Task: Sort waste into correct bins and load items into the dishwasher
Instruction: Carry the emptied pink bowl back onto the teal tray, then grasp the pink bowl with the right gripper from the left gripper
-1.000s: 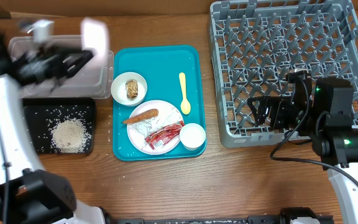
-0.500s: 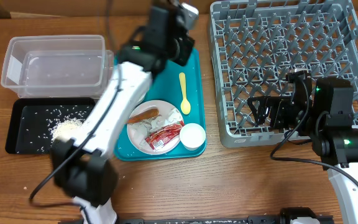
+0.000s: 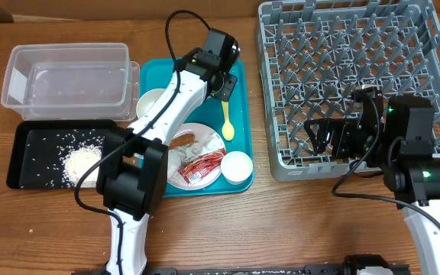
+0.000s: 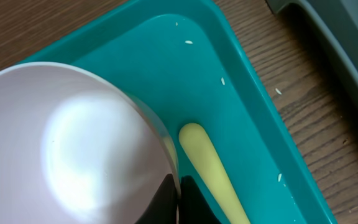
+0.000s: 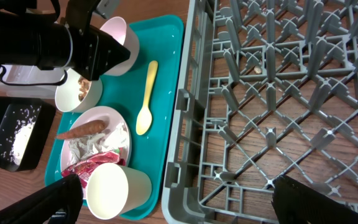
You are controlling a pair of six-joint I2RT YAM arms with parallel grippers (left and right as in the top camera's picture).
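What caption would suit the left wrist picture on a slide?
Left gripper pinches the rim of a pale pink bowl over the teal tray, beside the yellow spoon.

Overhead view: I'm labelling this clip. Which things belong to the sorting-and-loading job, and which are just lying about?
Job: dish rack, clear tub, black tray, yellow spoon, white cup, plate, red wrapper, sausage stick, pink bowl in left gripper.
Lying about: teal tray, wooden table.

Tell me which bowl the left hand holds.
The empty pale pink bowl, tilted near the yellow spoon; the other bowl sits on the teal tray with brown food inside.
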